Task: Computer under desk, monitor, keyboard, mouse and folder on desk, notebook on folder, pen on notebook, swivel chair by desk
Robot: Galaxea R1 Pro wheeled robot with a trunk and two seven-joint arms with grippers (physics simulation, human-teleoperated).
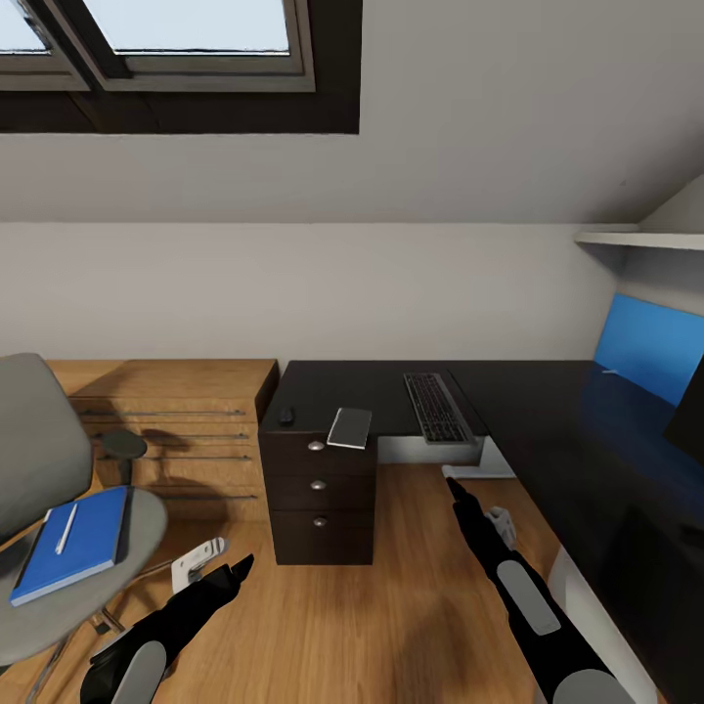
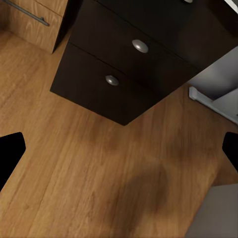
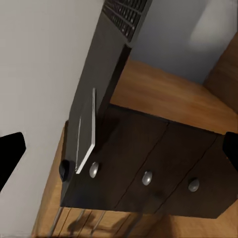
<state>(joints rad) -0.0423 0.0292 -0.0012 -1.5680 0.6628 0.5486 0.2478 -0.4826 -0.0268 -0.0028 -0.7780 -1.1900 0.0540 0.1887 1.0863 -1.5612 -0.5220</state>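
The grey swivel chair (image 1: 39,460) stands at the left with a blue folder (image 1: 83,548) on its seat and a white pen (image 1: 66,528) lying on the folder. On the dark desk (image 1: 548,411) lie the keyboard (image 1: 437,406), a small black mouse (image 1: 286,416) and a grey notebook (image 1: 350,427), which overhangs the front edge above the drawers. The dark monitor (image 1: 645,347) stands at the right. My left gripper (image 1: 235,570) hangs open over the floor beside the chair. My right gripper (image 1: 455,486) is open, low in front of the desk, facing the notebook (image 3: 87,134) and the mouse (image 3: 63,169).
A dark drawer unit (image 1: 321,484) with three round knobs carries the desk's left end. A wooden dresser (image 1: 176,430) stands against the wall behind the chair. A white shelf (image 1: 636,240) hangs above a blue panel. Wooden floor (image 1: 411,587) lies between my arms.
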